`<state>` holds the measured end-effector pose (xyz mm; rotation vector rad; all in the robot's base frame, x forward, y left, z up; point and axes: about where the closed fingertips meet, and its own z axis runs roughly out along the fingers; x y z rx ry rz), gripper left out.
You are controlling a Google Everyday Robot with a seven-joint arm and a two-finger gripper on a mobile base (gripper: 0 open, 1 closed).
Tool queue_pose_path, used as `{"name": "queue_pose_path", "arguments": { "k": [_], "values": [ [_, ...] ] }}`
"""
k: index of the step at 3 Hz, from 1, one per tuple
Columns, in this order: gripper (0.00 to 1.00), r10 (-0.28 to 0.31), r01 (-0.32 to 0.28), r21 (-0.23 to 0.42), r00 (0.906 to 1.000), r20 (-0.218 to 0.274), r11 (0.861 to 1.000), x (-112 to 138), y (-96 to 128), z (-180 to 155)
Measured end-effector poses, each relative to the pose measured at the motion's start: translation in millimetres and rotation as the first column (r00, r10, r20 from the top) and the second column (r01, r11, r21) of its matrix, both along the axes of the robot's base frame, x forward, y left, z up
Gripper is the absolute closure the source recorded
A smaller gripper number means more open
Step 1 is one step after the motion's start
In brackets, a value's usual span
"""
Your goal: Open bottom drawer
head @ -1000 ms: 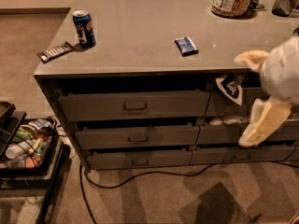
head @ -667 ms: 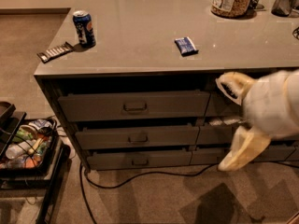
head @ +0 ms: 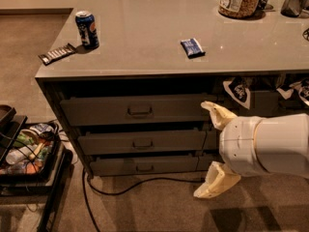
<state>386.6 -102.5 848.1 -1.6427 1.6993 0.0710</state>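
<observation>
step: approach, bottom drawer looks shut
claw: spread wide, empty, right of that drawer
next: reach its handle

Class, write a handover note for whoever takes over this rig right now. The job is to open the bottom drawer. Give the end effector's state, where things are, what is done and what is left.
The end effector is open and holds nothing. It hangs in front of the cabinet, low down.
The bottom drawer is the lowest on the left and is not visibly pulled out. Its handle lies left of the end effector, untouched.
Done: no grasp yet.
Left: move left to the handle, grip it and pull the drawer out.
</observation>
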Motion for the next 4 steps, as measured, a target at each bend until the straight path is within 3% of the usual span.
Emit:
{"name": "queue_pose_path", "arguments": {
  "k": [1,2,3,4],
  "values": [
    [0.0,-0.021,0.02,0.004,0.998,0.059,1.0,9,2,-8],
    [0.0,-0.006,0.004,0.026,0.9937,0.112,1.0,20,19,-56],
    [0.0,-0.025,0.009,0.097,0.9863,0.163,0.995,33,31,-104],
    [0.0,-0.046,0.023,0.114,0.9779,0.204,0.993,49,32,-114]
  ]
}}
